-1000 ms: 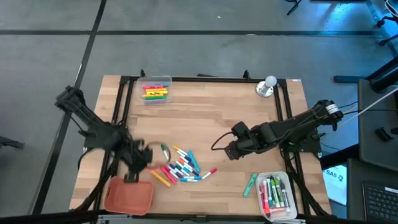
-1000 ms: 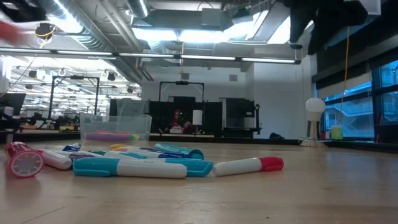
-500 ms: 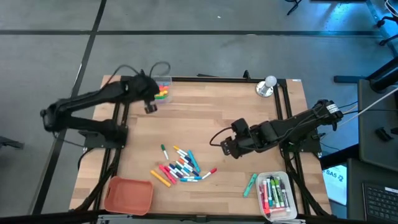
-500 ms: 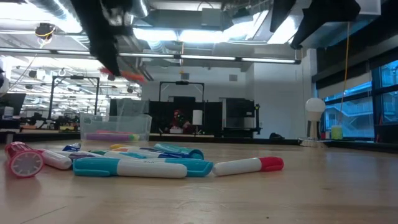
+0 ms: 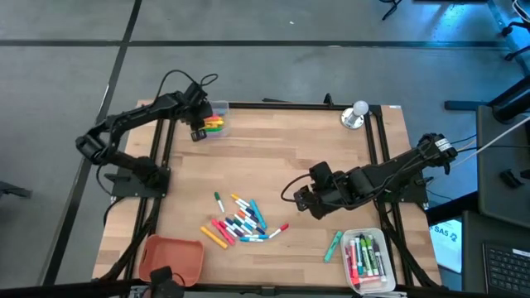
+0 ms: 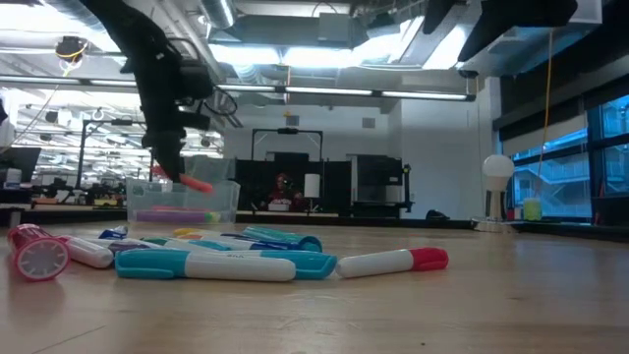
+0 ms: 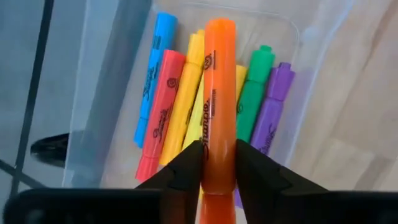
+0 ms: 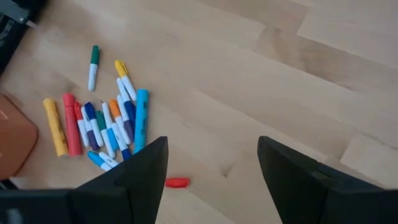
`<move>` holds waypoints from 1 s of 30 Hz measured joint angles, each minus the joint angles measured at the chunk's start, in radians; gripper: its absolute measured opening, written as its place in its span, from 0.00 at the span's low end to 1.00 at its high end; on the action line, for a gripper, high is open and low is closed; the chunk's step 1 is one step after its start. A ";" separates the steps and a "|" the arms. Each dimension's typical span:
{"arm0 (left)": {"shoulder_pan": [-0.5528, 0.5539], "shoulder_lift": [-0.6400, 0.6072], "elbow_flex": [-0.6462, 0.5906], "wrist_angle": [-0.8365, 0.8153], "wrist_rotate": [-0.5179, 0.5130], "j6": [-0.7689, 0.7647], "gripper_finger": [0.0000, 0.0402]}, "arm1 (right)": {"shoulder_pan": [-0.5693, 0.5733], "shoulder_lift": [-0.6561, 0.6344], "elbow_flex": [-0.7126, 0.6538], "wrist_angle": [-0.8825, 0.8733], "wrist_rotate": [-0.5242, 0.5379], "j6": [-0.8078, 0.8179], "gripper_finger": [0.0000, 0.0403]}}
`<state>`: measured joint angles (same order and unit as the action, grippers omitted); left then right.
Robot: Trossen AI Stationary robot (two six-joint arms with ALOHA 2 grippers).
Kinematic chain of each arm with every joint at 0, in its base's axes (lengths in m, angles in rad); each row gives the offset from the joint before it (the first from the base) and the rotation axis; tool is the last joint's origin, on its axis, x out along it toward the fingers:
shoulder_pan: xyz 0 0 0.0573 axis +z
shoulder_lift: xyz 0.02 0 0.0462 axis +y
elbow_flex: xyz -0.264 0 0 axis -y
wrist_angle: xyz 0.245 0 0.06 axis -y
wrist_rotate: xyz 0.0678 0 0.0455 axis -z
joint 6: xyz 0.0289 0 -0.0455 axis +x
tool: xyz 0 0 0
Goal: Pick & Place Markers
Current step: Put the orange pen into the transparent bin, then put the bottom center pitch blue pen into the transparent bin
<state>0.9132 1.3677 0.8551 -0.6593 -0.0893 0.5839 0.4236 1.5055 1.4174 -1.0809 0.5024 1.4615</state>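
My left gripper (image 5: 199,132) hangs over the clear bin (image 5: 217,108) at the table's far left, shut on an orange highlighter (image 7: 219,93). Several highlighters (image 7: 168,106) lie flat on that bin's floor. In the low view the orange highlighter (image 6: 197,183) shows just above the bin (image 6: 182,202). A pile of loose markers (image 5: 240,222) lies on the wood near the front; a green one (image 5: 219,201) lies apart. My right gripper (image 5: 302,199) hovers open, right of the pile, with nothing between its fingers (image 8: 140,177). My left gripper pinches the orange highlighter's barrel (image 7: 219,168) between its two fingers (image 7: 189,165), near the end closest to the wrist. The fingers slant down from above, and the highlighter sticks out ahead of them, along their line. It is lifted clear above the highlighters in the bin.
A second clear bin (image 5: 366,258) with markers stands at the near right, a teal marker (image 5: 333,245) beside it. A red tray (image 5: 171,259) sits at the near left, a white bulb on a silver base (image 5: 357,114) at the far right. A single red-capped marker (image 5: 279,229) lies right of the pile.
My left gripper has swung from beside the red tray at the near left to the far left edge, carrying the orange highlighter, and has then sunk toward the clear bin. My right gripper has stayed over the table's middle right.
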 joint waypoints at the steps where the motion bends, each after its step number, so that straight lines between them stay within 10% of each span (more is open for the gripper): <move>1: 0.000 0.013 0.000 0.007 -0.008 0.002 0.24 | 0.000 0.000 0.000 0.000 0.000 0.000 0.61; 13: -0.088 -0.025 0.027 -0.029 -0.005 -0.281 0.47 | -0.004 0.015 -0.001 -0.085 -0.098 -0.003 0.61; 24: -0.657 -0.019 0.026 0.219 0.388 -0.384 0.38 | -0.095 0.034 -0.001 -0.130 -0.100 -0.141 0.61; 30: -0.874 0.136 0.026 0.450 0.398 -0.412 0.39 | -0.121 0.034 -0.001 -0.128 -0.097 -0.180 0.61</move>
<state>0.0392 1.5040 0.8813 -0.2090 0.3088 0.1716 0.3022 1.5391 1.4166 -1.2093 0.4057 1.2819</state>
